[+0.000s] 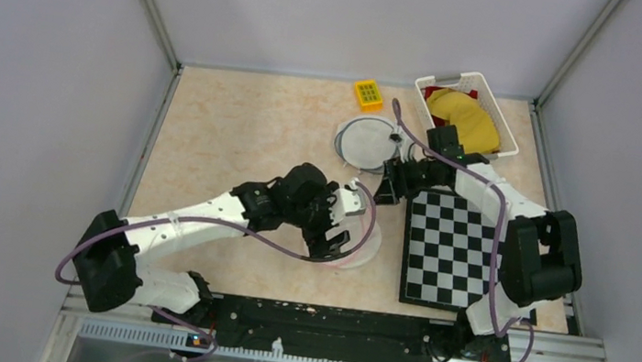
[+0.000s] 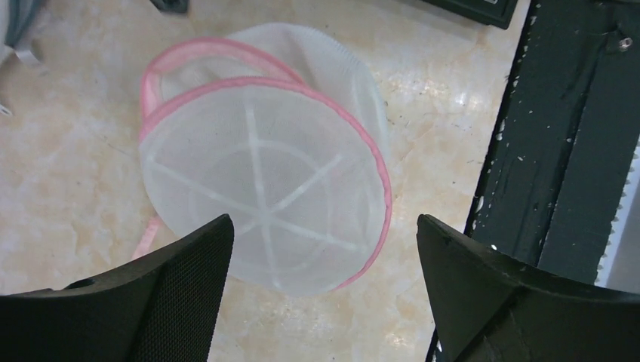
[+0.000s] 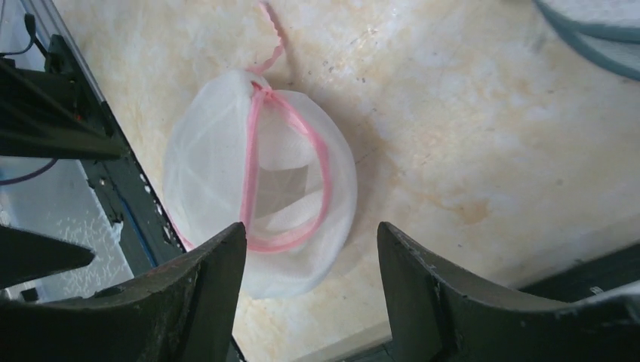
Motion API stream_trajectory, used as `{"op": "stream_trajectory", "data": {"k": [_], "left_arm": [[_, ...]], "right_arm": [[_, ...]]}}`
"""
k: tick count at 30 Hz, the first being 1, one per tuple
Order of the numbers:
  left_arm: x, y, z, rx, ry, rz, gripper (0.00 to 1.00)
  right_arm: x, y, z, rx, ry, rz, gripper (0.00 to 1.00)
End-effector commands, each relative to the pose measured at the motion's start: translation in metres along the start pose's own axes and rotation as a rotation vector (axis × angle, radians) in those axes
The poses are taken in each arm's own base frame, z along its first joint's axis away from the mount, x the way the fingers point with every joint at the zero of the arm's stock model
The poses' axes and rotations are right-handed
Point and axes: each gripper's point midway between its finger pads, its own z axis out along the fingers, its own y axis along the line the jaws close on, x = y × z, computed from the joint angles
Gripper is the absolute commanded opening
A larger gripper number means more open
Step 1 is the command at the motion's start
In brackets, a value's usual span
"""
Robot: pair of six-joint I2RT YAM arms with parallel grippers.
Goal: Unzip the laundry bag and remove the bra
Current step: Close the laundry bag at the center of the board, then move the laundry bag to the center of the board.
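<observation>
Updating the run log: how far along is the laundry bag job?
Looks nearly done: the laundry bag gapes at its pink-trimmed opening, nothing visible inside. A grey-edged white item, likely another laundry bag, lies apart from it. In hand: nothing; the left gripper and right gripper are open and empty, facing the bag. Left: probably just pulling back.

Top view: laundry bag (image 1: 364, 253) mostly hidden under left gripper (image 1: 335, 238); zipper not discernible. Grey-edged item cut off at frame corner in both wrist views. Red item (image 1: 433, 120) in basket (image 1: 494, 96) largely buried under yellow cloth (image 1: 468, 121). Markings on yellow block (image 1: 368, 93) too small to read.
</observation>
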Motion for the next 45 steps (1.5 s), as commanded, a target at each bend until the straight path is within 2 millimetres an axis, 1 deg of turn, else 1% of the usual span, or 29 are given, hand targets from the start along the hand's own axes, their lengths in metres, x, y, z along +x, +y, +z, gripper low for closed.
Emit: {"op": "stream_trajectory", "data": {"k": [1, 4, 6, 8, 10, 13, 16, 19, 21, 23, 25, 29, 30, 32, 34, 35, 37, 39, 45], "left_arm": [[0.009, 0.011, 0.019, -0.044, 0.013, -0.074, 0.94], [0.006, 0.021, 0.039, -0.079, 0.011, -0.108, 0.95], [0.002, 0.024, 0.054, -0.090, 0.035, -0.121, 0.98], [0.005, 0.025, 0.072, -0.094, 0.076, -0.130, 0.99], [0.021, 0.024, 0.090, -0.104, 0.156, -0.112, 0.99], [0.060, 0.032, 0.108, -0.171, 0.291, -0.096, 0.99], [0.088, 0.040, 0.111, -0.189, 0.388, -0.044, 0.99], [0.118, 0.035, 0.105, -0.104, 0.486, 0.003, 0.99], [0.130, 0.037, 0.095, -0.062, 0.505, 0.010, 0.99], [0.139, 0.043, 0.081, -0.030, 0.513, -0.005, 0.99], [0.149, 0.053, 0.064, -0.023, 0.530, -0.007, 0.99], [0.171, 0.080, 0.031, -0.037, 0.554, 0.007, 0.99], [0.179, 0.089, 0.023, -0.047, 0.561, 0.003, 0.99], [0.195, 0.099, 0.014, -0.045, 0.577, -0.030, 0.99], [0.205, 0.110, 0.008, -0.037, 0.581, -0.073, 0.99], [0.208, 0.119, 0.006, -0.046, 0.579, -0.091, 0.99], [0.210, 0.140, 0.004, -0.064, 0.566, -0.107, 0.99], [0.206, 0.167, 0.004, -0.090, 0.536, -0.134, 0.99], [0.175, 0.238, 0.021, -0.105, 0.446, -0.205, 0.99]], "right_arm": [[-0.046, 0.017, -0.040, -0.012, -0.142, -0.071, 0.64], [-0.048, 0.018, -0.051, -0.008, -0.179, -0.057, 0.64], [-0.052, 0.017, -0.057, -0.002, -0.209, -0.036, 0.64], [-0.060, 0.013, -0.066, 0.011, -0.258, -0.024, 0.64], [-0.069, 0.008, -0.078, 0.027, -0.315, 0.015, 0.65], [-0.080, 0.001, -0.099, 0.034, -0.405, 0.054, 0.67], [-0.082, -0.005, -0.117, 0.042, -0.463, 0.076, 0.68], [-0.079, -0.009, -0.126, 0.053, -0.491, 0.084, 0.68], [-0.075, -0.010, -0.128, 0.057, -0.499, 0.084, 0.68], [-0.073, -0.009, -0.128, 0.054, -0.502, 0.082, 0.68], [-0.071, -0.008, -0.128, 0.052, -0.504, 0.078, 0.68], [-0.069, -0.008, -0.126, 0.041, -0.504, 0.077, 0.68], [-0.068, -0.007, -0.125, 0.033, -0.503, 0.078, 0.68], [-0.066, -0.007, -0.124, 0.029, -0.501, 0.082, 0.68], [-0.062, -0.006, -0.123, 0.032, -0.494, 0.075, 0.68], [-0.060, -0.005, -0.123, 0.036, -0.491, 0.071, 0.68], [-0.056, -0.004, -0.124, 0.043, -0.489, 0.061, 0.68], [-0.053, -0.002, -0.124, 0.046, -0.484, 0.054, 0.68], [-0.042, -0.001, -0.129, 0.096, -0.438, 0.022, 0.68]]}}
